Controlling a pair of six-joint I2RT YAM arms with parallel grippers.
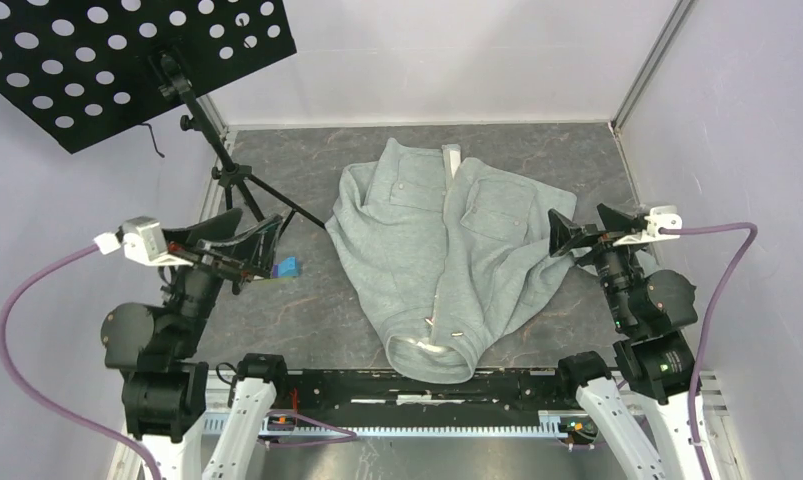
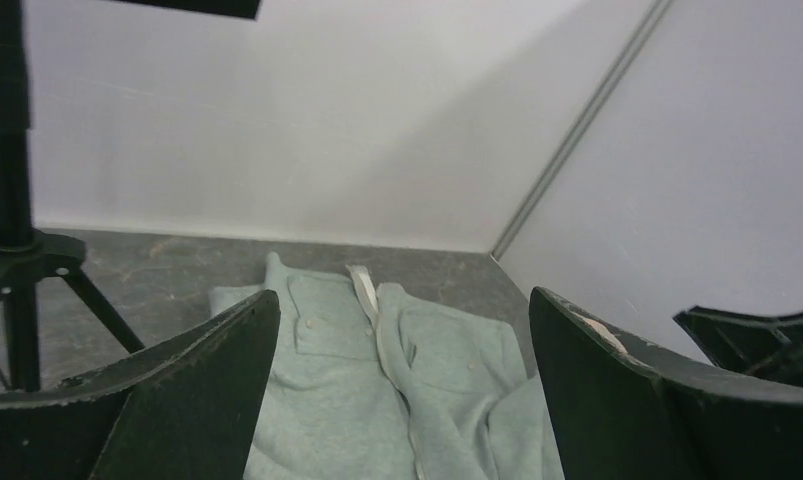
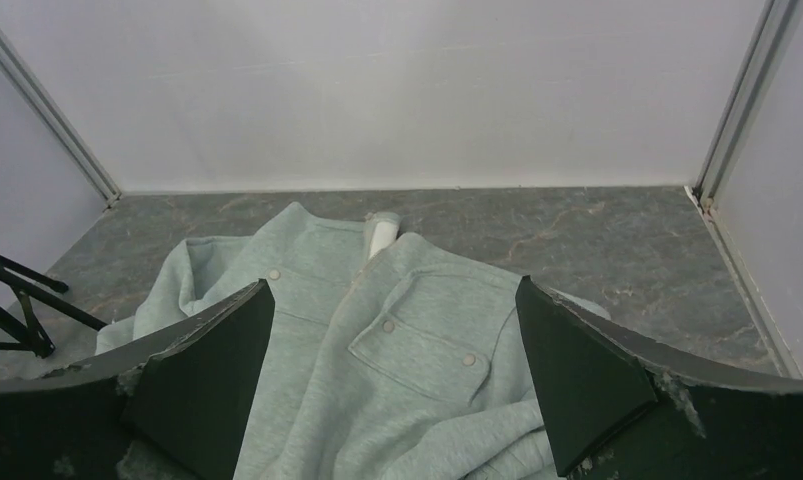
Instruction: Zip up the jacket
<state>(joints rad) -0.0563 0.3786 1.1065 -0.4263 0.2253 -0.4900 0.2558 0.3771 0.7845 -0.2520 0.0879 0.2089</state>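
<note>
The light grey jacket (image 1: 417,235) lies spread on the dark marbled table (image 1: 307,300), collar towards the near edge and hem towards the back wall. Its pale zipper strip (image 1: 450,162) runs down the middle, and the front looks open at the collar. Two flap pockets with snaps show in the right wrist view (image 3: 427,345). My left gripper (image 1: 249,246) is open and empty, left of the jacket and apart from it. My right gripper (image 1: 585,228) is open and empty at the jacket's right edge. The jacket also shows in the left wrist view (image 2: 327,400) and the right wrist view (image 3: 317,370).
A black perforated panel (image 1: 127,50) stands on a tripod (image 1: 239,185) at the back left, its legs reaching near the jacket. A small blue object (image 1: 287,268) is by my left gripper. White walls enclose the table on three sides.
</note>
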